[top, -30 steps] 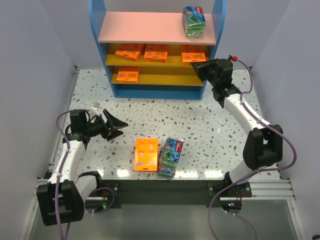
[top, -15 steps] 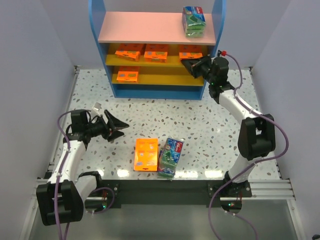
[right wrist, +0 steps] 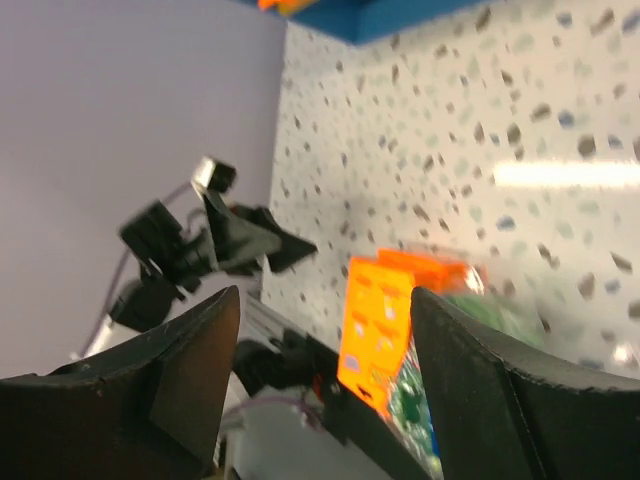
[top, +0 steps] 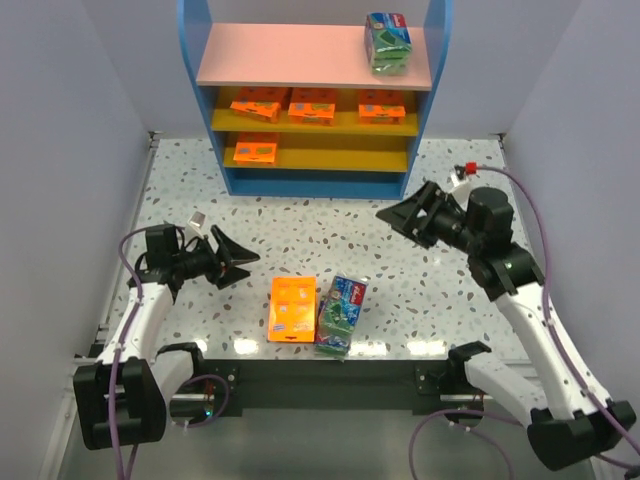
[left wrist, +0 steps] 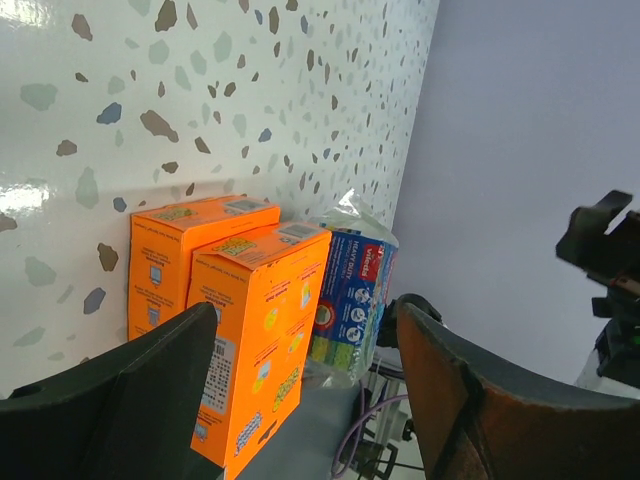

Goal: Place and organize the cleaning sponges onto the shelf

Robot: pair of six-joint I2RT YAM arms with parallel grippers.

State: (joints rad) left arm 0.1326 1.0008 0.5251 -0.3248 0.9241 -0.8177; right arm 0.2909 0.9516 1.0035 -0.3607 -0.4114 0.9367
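Cleaning sponges: two orange packs (top: 292, 309) beside a green-and-blue pack (top: 340, 315) on worktop (top: 450, 290), unshelved. Left claw (top: 228, 262) and right claw (top: 402, 215) spread, empty — aimed for pickup. Shelf (top: 300, 55) holds five.

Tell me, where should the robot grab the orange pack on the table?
Probably at an open edge, pinching the orange pack through its thickness: it lies flat, and the green-and-blue pack crowds its right long side.
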